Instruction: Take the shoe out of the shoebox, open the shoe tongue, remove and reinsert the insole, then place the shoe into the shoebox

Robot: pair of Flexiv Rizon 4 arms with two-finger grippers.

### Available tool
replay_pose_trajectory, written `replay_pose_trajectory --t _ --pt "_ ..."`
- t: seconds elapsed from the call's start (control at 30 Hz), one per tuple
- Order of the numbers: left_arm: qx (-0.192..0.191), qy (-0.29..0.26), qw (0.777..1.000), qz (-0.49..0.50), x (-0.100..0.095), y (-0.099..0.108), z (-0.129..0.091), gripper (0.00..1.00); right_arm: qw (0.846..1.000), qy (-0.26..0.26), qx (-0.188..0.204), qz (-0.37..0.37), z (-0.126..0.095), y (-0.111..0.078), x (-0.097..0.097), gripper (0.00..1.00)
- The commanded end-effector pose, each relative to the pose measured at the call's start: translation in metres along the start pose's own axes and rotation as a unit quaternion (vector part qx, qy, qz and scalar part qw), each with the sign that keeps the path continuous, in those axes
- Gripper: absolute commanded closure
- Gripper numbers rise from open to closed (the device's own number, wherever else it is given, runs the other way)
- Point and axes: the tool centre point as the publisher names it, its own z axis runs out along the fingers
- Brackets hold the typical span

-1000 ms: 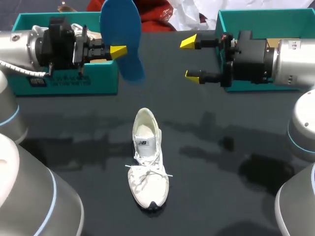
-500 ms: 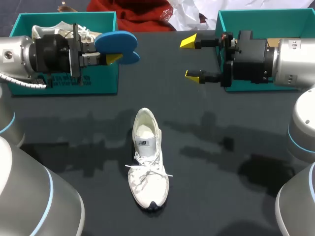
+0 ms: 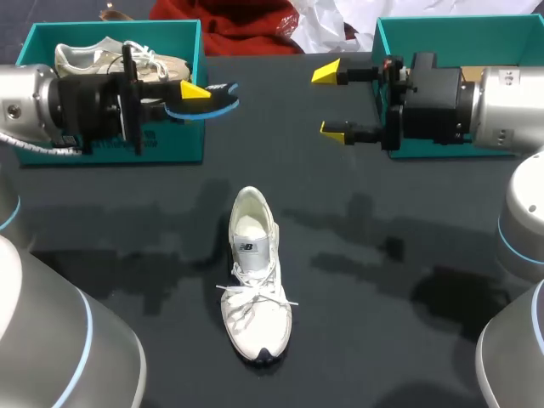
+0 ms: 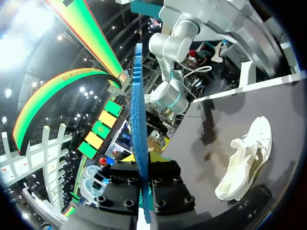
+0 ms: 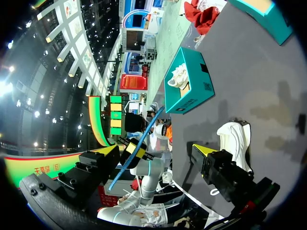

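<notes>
A white shoe (image 3: 255,276) lies in the middle of the dark table, toe toward me, with its opening showing. My left gripper (image 3: 197,92) is shut on a blue insole (image 3: 211,104), held edge-on above the table beside the left teal shoebox (image 3: 110,146). In the left wrist view the insole (image 4: 137,110) stands as a thin blue strip between the fingers, with the shoe (image 4: 244,160) off to one side. My right gripper (image 3: 330,100) hangs open and empty to the right of the insole. In the right wrist view the open gripper (image 5: 156,151) faces the insole (image 5: 139,143), the shoe (image 5: 235,139) and the shoebox (image 5: 189,91).
A second pale shoe (image 3: 110,56) lies inside the left shoebox. Another teal box (image 3: 384,38) stands at the back right, behind my right arm. Red cloth (image 3: 246,25) and white paper lie at the table's far edge.
My left wrist has turned, so the insole went from upright and face-on to flat and edge-on. The gripper drew back slightly to the left. The right arm and the shoe stayed put.
</notes>
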Motion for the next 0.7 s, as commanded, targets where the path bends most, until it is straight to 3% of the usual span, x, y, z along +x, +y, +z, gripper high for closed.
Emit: replay_pose_trajectory --t 0.03,0.13,0.63,0.7 --pt "-0.003 0.010 0.999 0.042 0.0018 0.0032 -0.0007 1.00 1.000 -0.001 -0.002 0.000 0.0033 -0.0004 0.0001 0.00" --pt "-0.012 0.019 0.994 0.105 0.0067 0.0055 -0.0004 1.00 1.000 -0.001 -0.002 0.000 0.0033 -0.0004 0.0001 0.00" --pt "-0.006 0.026 0.995 0.095 0.0076 0.0077 -0.0013 1.00 1.000 -0.001 -0.002 0.000 0.0033 -0.0004 0.0001 0.00" --pt "0.005 0.022 0.991 0.129 0.0069 0.0061 -0.0022 1.00 1.000 -0.001 -0.002 0.000 0.0033 -0.0004 0.0001 0.00"
